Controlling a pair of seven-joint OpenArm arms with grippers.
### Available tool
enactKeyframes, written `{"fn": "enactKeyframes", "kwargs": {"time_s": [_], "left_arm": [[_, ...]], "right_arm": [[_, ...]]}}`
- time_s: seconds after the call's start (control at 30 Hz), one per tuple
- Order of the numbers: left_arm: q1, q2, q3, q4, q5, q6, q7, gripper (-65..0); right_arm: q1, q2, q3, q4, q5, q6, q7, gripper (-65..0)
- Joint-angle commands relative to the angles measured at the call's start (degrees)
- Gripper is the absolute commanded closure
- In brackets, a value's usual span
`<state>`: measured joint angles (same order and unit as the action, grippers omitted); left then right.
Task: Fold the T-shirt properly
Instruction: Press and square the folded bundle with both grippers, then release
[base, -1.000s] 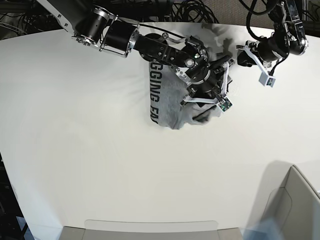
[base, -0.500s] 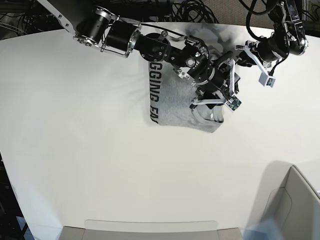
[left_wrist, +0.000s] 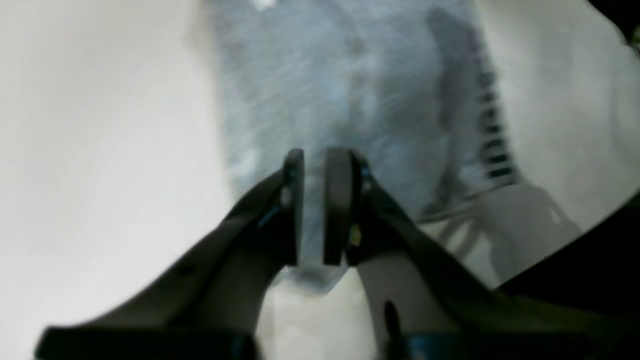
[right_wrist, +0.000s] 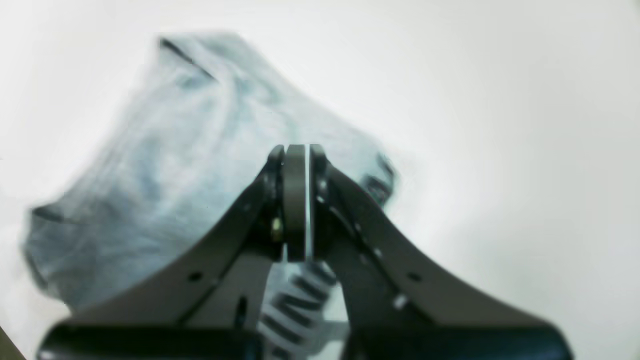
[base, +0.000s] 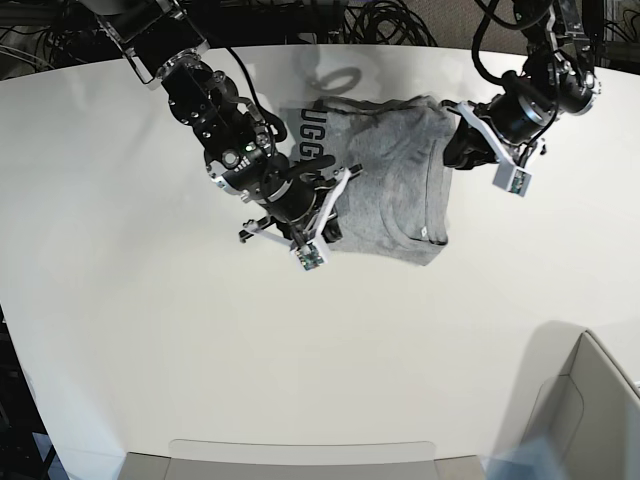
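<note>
The grey T-shirt (base: 385, 175) lies folded at the table's far middle, with black lettering (base: 318, 140) along its left edge. My right gripper (base: 322, 215) is well above that lettered edge. In the right wrist view this gripper (right_wrist: 296, 150) is shut, pads pressed together with no cloth showing between them, and the T-shirt (right_wrist: 165, 165) spreads beyond it. My left gripper (base: 455, 145) is above the shirt's right edge. In the left wrist view its jaws (left_wrist: 314, 155) stand at a narrow gap with the grey T-shirt (left_wrist: 350, 80) cloth well below it.
A cardboard box (base: 590, 400) stands at the near right corner. A flat grey piece (base: 300, 455) lies along the table's near edge. Black cables (base: 380, 20) hang behind the far edge. Both arms reach in from the far side.
My right arm swung from the shirt's right side to its lettered left edge and its jaws shut. The left gripper rose over the shirt's right edge and narrowed.
</note>
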<state>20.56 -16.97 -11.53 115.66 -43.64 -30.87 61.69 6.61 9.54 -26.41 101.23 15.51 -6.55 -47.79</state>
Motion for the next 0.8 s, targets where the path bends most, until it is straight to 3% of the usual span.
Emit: {"fn": "enactKeyframes", "kwargs": {"time_s": [0.0, 0.17, 0.27, 0.47, 0.77], "left_arm": [[0.15, -0.39, 0.85, 1.05, -0.89, 0.15, -3.27, -3.7], [4.45, -0.57, 7.09, 0.96, -0.71, 6.65, -12.24, -1.8], [4.37, -1.18, 12.98, 0.87, 2.89, 7.27, -12.33, -1.8], [4.37, 0.40, 18.78, -2.29, 15.90, 7.36, -12.94, -1.8], [-1.35, 1.54, 16.41, -13.02, 17.57, 7.36, -12.94, -1.8]], "right_arm": [[0.90, -0.27, 1.49, 1.14, 0.54, 2.46, 1.77, -2.3], [2.49, -0.62, 4.92, -3.34, 0.54, 13.89, 1.59, -1.1], [4.51, -0.71, 4.74, -9.23, 0.54, 17.23, 1.59, -1.0], [6.36, -1.94, 4.66, -15.74, 0.27, 17.58, 1.77, -1.0], [2.66, -1.14, 2.37, -15.65, 0.18, 17.67, 1.50, -1.0]]}}
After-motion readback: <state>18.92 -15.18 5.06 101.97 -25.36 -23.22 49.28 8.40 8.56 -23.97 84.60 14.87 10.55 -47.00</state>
